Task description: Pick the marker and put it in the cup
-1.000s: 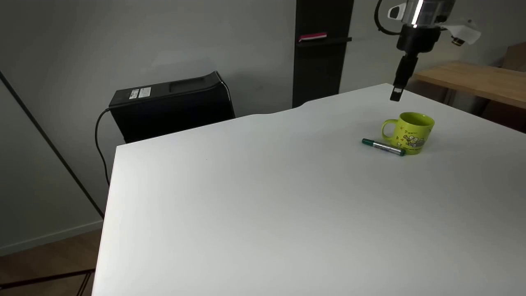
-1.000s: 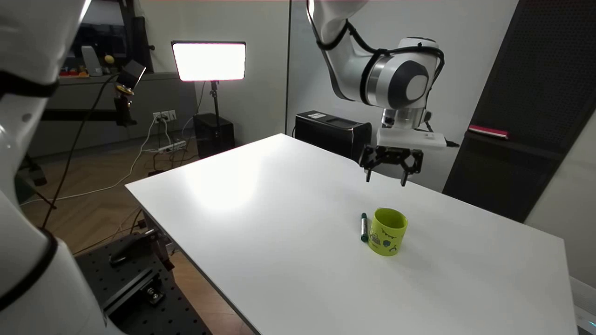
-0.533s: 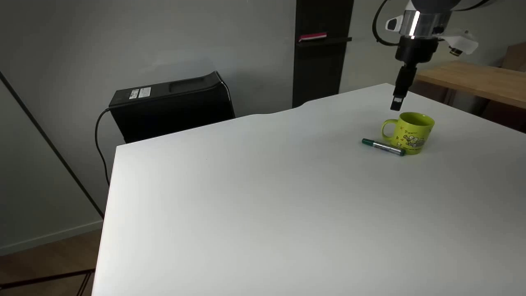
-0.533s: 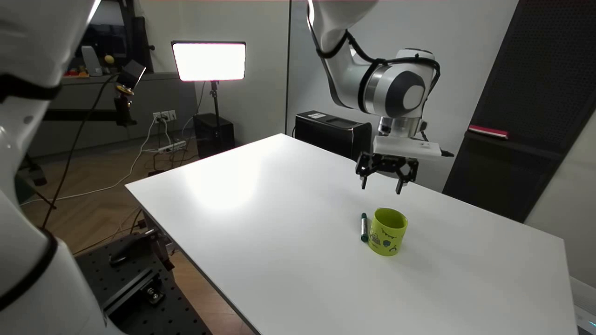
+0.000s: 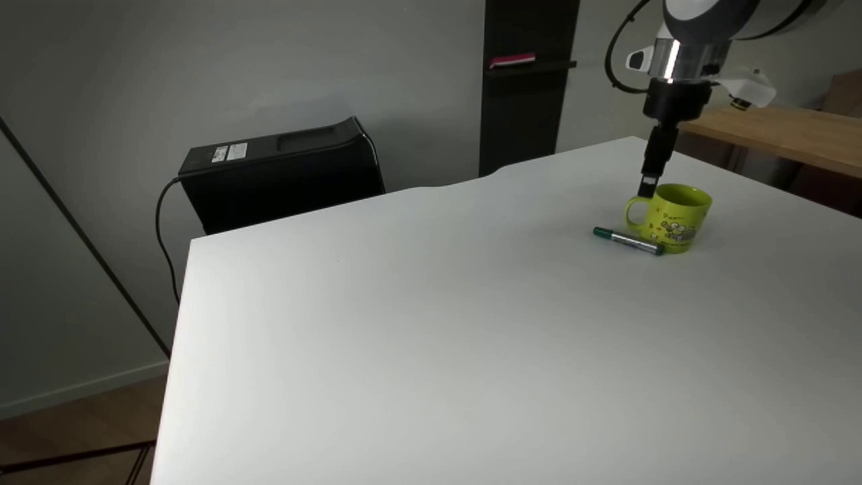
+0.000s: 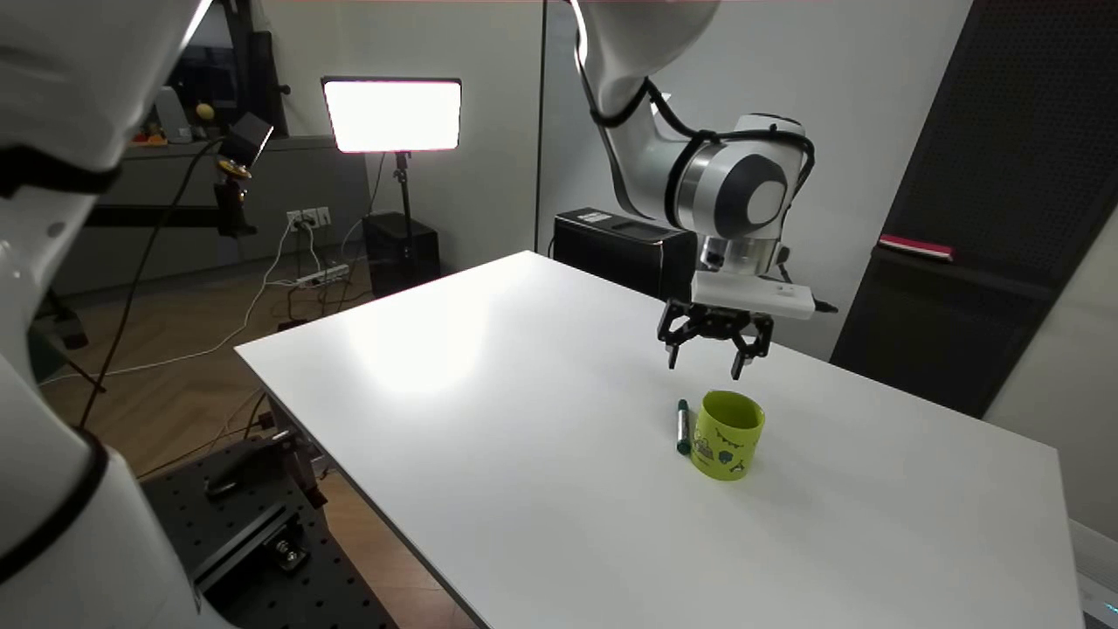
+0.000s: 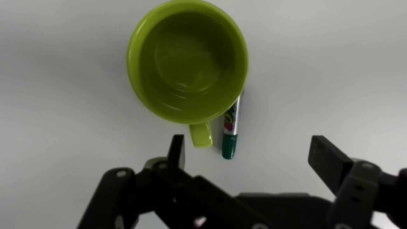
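Note:
The marker (image 5: 630, 240), with dark green ends and a silver printed body, lies flat on the white table in both exterior views (image 6: 683, 428). The lime-green cup (image 5: 675, 229) stands upright right beside it, also in both exterior views (image 6: 725, 454). In the wrist view the cup's rim (image 7: 135, 63) hides the far part of the marker (image 7: 230, 140). The cup's handle points toward my gripper, next to the marker's capped end. My gripper (image 6: 705, 364) is open and empty, above the table near the cup. In the wrist view my fingers (image 7: 248, 140) stand wide either side of handle and cap.
The white table (image 5: 404, 337) carries the marker and cup. A black box (image 5: 283, 168) stands behind the table's far edge. A wooden table (image 5: 774, 135) is beyond at the right. A lit lamp panel (image 6: 391, 114) stands on the floor beyond the table.
My open gripper has come steadily down toward the table, shifting a little to the left in the second exterior view. The marker and cup have not moved.

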Robot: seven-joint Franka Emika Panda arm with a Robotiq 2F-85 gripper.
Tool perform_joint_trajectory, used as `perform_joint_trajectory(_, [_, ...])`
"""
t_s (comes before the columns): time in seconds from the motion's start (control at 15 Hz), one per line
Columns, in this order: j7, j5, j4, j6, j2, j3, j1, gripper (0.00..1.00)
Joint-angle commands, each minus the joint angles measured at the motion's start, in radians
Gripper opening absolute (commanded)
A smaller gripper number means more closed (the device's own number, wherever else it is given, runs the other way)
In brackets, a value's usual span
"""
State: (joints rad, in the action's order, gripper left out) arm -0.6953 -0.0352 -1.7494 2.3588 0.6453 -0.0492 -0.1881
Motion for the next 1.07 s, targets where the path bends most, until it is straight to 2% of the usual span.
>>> perform_joint_trajectory(0.0, [0.032, -0.004, 0.017, -0.012, 0.018, 0.000, 0.012, 1.00])
perform_joint_trajectory(1.0, [0.042, -0.034, 0.036, 0.030, 0.087, 0.006, 0.038, 1.00])
